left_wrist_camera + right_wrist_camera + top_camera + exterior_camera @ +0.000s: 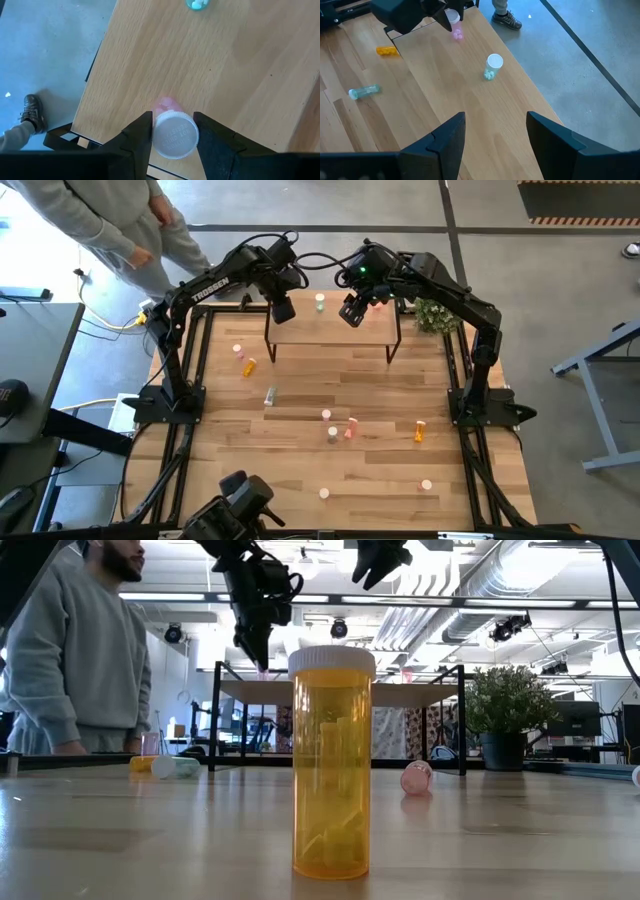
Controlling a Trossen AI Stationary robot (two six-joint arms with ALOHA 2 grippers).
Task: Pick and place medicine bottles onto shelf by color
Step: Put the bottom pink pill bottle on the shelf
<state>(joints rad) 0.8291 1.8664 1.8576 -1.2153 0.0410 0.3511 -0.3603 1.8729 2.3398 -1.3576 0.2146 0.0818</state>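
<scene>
Table [300,480]: a large plank-patterned top is seen from above, with an arm mounted at each side and bottles scattered over its near half.

Person [75,650]: a figure in a grey sweatshirt is seen standing beyond the table's far left corner.

Shelf [335,330]: a small light-wood board on thin black legs is set at the far middle of the table. Three bottles are seen on it.

Left gripper [172,135]: it is held low over the shelf's left end. Its fingers [137,137] are closed loosely around a pink bottle [174,134], whose white cap shows between them. Whether the fingers press the cap or stand just clear of it cannot be told.

Right gripper [495,135]: it hangs above the shelf's right part, part open, with nothing in it.

Green bottle [492,65]: it stands upright on the shelf, apart from the pink bottle, with pale pills visible inside.

Progress: the task is judged to be at an early stage, with two bottles shelved and a third being set down.

Left to do: about ten bottles are counted on the table. An orange bottle [249,366] and a green bottle [270,394] lie left of centre, and another orange bottle [419,430] lies at the right.
</scene>
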